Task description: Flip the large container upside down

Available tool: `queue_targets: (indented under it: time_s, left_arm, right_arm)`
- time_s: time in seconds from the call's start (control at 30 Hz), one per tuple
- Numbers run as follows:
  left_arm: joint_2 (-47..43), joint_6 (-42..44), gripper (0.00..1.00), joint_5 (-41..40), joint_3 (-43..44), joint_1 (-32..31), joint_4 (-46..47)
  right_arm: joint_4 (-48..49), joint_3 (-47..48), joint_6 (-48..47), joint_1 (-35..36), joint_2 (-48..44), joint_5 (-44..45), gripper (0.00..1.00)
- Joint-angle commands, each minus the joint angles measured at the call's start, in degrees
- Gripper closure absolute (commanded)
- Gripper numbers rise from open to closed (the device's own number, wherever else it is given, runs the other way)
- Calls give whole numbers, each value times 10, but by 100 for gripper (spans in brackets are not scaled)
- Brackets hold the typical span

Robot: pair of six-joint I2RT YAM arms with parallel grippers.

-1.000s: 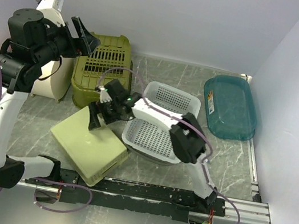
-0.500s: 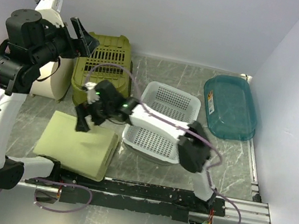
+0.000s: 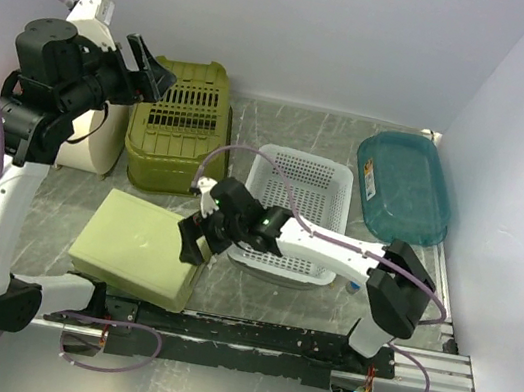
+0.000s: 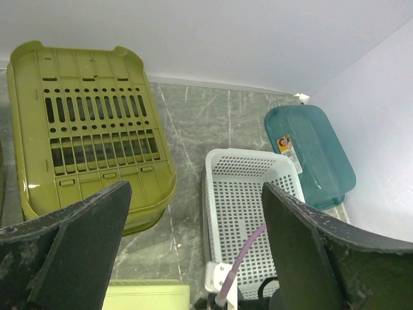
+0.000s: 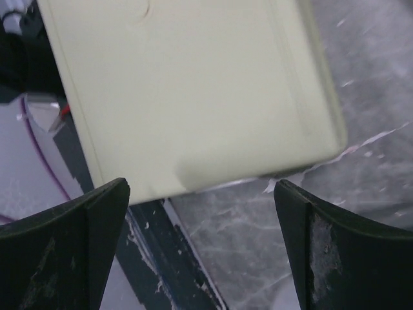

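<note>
Partly off-frame, large container [image 5: 187,90].

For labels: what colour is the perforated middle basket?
White: the white perforated plastic basket shows best in the left wrist view.

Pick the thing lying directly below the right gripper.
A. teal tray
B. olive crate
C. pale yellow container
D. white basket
C: the right wrist view looks straight down on the pale yellow container, framed by the open right gripper.
</note>
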Motion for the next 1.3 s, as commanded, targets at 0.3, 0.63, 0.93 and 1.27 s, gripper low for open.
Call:
queue_targets:
  time_s: [0.3,0.63,0.93,1.27]
  left_arm:
    - [-1,-8,8,22,-11,0,25]
    - [1,-4,7,18,-2,0,11]
    - [8,-2,8,34,-11,0,13]
    - [28,6,10,14,-12,-12,2]
  right_arm:
    - [37,6,24,24,57,-11,4]
    - [75,146,6,24,187,-52,4]
    - [31,273,8,26,209,-128,4]
    - [-112,129,42,-169,-69,194,0]
